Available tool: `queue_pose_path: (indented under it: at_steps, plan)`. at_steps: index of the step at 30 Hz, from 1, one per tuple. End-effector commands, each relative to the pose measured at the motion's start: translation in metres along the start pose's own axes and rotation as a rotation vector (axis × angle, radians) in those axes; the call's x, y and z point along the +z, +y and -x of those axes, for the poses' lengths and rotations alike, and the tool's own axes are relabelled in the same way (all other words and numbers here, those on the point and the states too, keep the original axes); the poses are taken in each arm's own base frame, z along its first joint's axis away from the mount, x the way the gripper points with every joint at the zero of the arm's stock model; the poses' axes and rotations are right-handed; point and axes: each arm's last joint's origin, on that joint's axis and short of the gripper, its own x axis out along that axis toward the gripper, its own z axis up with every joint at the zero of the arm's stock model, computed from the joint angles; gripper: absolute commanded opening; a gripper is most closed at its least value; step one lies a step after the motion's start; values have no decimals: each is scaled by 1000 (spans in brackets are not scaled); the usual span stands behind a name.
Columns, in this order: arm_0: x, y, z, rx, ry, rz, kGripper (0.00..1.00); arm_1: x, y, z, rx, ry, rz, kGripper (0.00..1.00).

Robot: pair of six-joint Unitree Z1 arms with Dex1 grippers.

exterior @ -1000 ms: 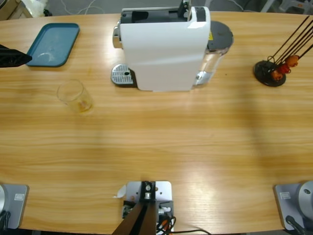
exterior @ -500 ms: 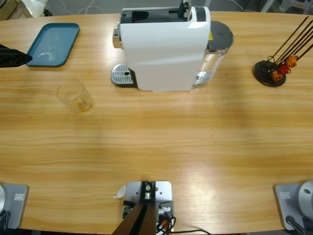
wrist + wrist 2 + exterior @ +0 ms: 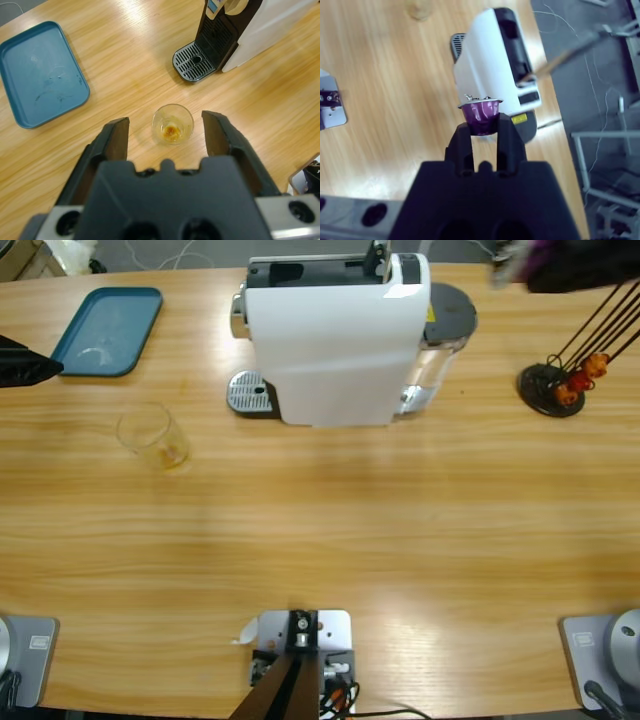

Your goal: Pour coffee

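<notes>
A small clear glass tumbler [image 3: 150, 434] stands on the table left of the machine, with a shallow amber pool of coffee [image 3: 172, 452] at its bottom. In the left wrist view the tumbler [image 3: 173, 124] and its coffee [image 3: 171, 131] lie well beyond and between the jaws of my left gripper [image 3: 166, 126], which is open and empty. In the high view this left gripper [image 3: 40, 365] pokes in at the left edge, apart from the glass. My right gripper [image 3: 481, 131] is shut on a purple capsule [image 3: 481, 115], high above the table, to the right of the white coffee machine [image 3: 495, 55]. From above, the right gripper [image 3: 565, 268] shows blurred at the top right.
The coffee machine [image 3: 335, 340] stands at the back middle, its metal drip tray [image 3: 250, 393] facing left. A blue tray [image 3: 108, 330] lies at the back left. A black wire capsule stand [image 3: 553, 388] with orange capsules stands at the right.
The right arm has come into the high view at the top right, carrying the purple capsule. The left gripper has barely shifted; glass and machine are unmoved.
</notes>
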Motion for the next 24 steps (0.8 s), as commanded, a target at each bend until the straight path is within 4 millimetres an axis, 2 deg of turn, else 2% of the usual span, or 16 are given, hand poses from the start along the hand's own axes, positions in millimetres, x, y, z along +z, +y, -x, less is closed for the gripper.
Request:
queue_pose_path:
  at_steps: [1,6,11,13,18,24]
  plan:
    - [-8,-3,-3,-35,14,-25,632,70,-13,-76,103,-9,109,0]
    - [-9,-3,-4,-37,17,-26,632,101,-21,-116,142,-42,137,0]
    - [-9,-3,-4,-37,17,-26,632,108,-18,-145,174,-24,165,0]
    - [-9,-3,-5,-39,17,-26,633,107,-18,-150,182,-20,173,0]
    - [-10,-3,-6,-46,22,-27,637,89,-36,-160,179,14,134,0]
    - [-10,-3,-8,-50,26,-27,637,78,-54,-169,144,28,110,0]
